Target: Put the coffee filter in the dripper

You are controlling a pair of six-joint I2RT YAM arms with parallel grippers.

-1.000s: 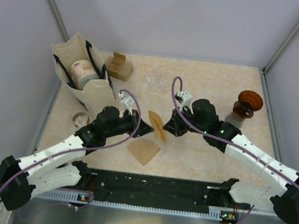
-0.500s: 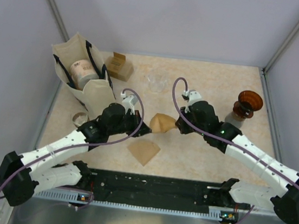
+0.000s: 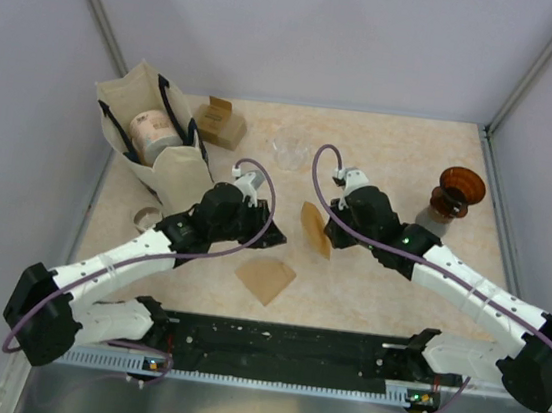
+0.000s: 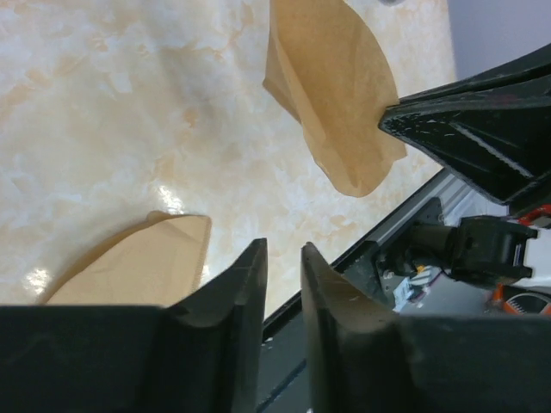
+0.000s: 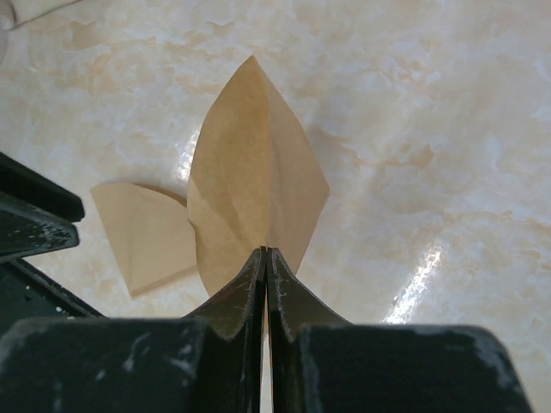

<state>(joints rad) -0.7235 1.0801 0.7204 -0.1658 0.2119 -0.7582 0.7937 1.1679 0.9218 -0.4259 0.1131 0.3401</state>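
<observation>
Having let go a moment ago, the left hand (image 4: 284, 258) sits back empty with a narrow gap, so the right hand (image 5: 264, 255) alone pinches the coffee filter (image 5: 254, 172) above the counter (image 3: 394, 150), midway between its side edges, free to carry it to the dripper (image 3: 459, 192) near the far right corner.

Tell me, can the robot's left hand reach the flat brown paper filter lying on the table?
Probably yes. The left hand hangs empty close beside the flat brown paper filter, with nothing between them. The right hand pinches the other brown paper filter in the air, off to one side.
</observation>
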